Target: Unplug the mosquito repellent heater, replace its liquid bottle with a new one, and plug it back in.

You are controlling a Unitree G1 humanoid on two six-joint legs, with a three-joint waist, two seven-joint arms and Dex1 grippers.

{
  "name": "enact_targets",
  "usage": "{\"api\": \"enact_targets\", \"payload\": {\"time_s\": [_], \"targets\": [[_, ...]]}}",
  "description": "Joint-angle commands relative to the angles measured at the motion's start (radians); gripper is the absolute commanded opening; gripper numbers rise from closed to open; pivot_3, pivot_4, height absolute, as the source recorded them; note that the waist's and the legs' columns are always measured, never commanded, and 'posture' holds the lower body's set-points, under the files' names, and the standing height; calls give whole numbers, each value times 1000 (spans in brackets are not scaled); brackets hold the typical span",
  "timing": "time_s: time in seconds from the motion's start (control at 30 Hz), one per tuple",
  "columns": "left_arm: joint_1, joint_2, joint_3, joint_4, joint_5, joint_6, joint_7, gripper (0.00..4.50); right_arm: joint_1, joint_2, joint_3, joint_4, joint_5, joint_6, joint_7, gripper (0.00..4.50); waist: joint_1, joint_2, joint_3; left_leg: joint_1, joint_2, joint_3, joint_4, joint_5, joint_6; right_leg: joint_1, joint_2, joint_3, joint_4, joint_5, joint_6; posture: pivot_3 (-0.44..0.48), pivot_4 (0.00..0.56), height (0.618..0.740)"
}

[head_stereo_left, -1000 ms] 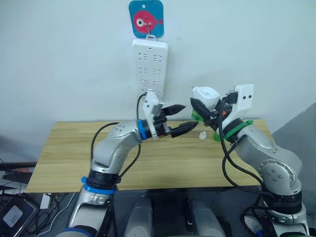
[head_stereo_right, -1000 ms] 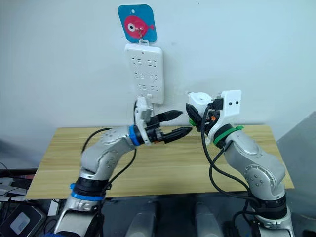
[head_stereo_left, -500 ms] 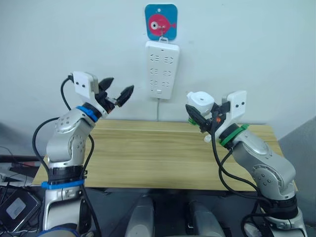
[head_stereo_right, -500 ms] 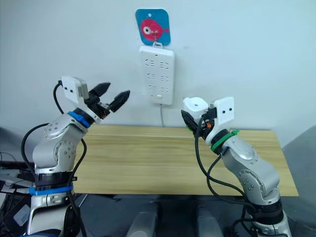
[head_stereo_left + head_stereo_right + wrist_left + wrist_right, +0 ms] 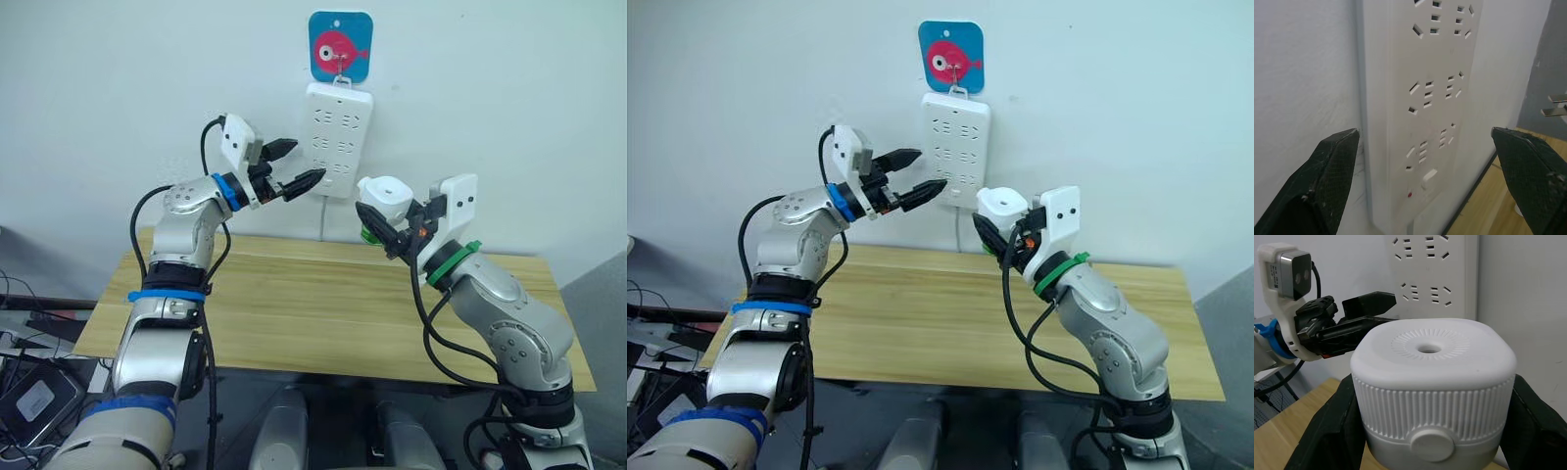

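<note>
Above the table (image 5: 323, 313), the right gripper (image 5: 384, 223) pinches the heater (image 5: 384, 196), right of the power strip (image 5: 338, 137). Spread wide, the left gripper (image 5: 291, 166) faces that strip; its wrist view reveals two metal prongs (image 5: 1557, 105).

The robot has two silver-grey metal arms built from rounded, jointed segments. The left arm (image 5: 181, 235) wears bright blue bands at its wrist and lower joints; the right arm (image 5: 505, 313) wears green bands at its wrist. Black cables loop loosely along the outside of both arms. Each wrist carries a boxy white plastic camera housing with small dark screw holes. The left gripper (image 5: 292, 167) has two black, tapered, pointed fingers with a fine textured surface; the right gripper (image 5: 384, 228) is black too, with an orange spot near its base.
</note>
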Motion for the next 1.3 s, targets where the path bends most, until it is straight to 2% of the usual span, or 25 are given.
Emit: {"api": "enact_targets", "payload": {"time_s": [0.03, 0.23, 0.37, 0.47, 0.77, 0.8, 0.83, 1.1, 1.3], "targets": [[-59, -30, -1, 83, 22, -82, -20, 4500, -4, 8, -29, -63, -12, -4, -17, 3021, -1, 0, 0, 0, 0, 0, 0, 0, 0, 0, 0, 0, 0, 0, 0, 247, 133, 740], [-106, -67, -3, 184, 46, -130, -66, 4500, 7, 23, -34, -84, -19, 8, -43, 3021, -10, 0, 0, 0, 0, 0, 0, 0, 0, 0, 0, 0, 0, 0, 0, 214, 143, 740], [-95, -68, -9, 145, 13, -41, -172, 4500, 6, 18, -38, -87, -27, 16, -45, 3021, -22, 0, 0, 0, 0, 0, 0, 0, 0, 0, 0, 0, 0, 0, 0, 209, 145, 740], [-101, -62, 9, 137, -3, 9, -196, 4500, 1, 18, -40, -80, -35, 18, -41, 3021, -30, 0, 0, 0, 0, 0, 0, 0, 0, 0, 0, 0, 0, 0, 0, 212, 146, 740], [-116, -76, 70, 133, -45, 105, -166, 1690, -22, 34, -24, -60, -48, 19, -30, 3021, -41, 0, 0, 0, 0, -1, 0, 0, 0, 0, 0, 0, 0, 0, 0, 216, 143, 740], [-115, -79, 74, 133, -48, 112, -160, 1399, -28, 40, -17, -55, -51, 20, -30, 3021, -41, 0, 0, 0, 0, -1, 0, 0, 0, 0, 0, 0, 0, 0, 0, 214, 144, 740], [-115, -81, 77, 132, -50, 118, -157, 1299, -33, 44, -12, -52, -53, 21, -31, 3021, -42, 0, 0, 0, 0, -1, 0, 0, 0, 0, 0, 0, 0, 0, 0, 214, 144, 740], [-92, -83, 69, 84, -57, 179, -179, 1299, -92, 84, 43, 47, -134, 14, -42, 3021, -44, 0, 0, 0, -1, -2, 1, 0, 0, 0, 0, -1, 1, 0, 0, 211, 142, 740], [-81, -80, 58, 65, -46, 180, -193, 1299, -123, 116, 29, 108, -185, -3, -41, 3021, -44, 0, 0, 0, 0, -2, 1, 0, 0, 0, 0, -1, 1, 0, 0, 214, 144, 740]]}}
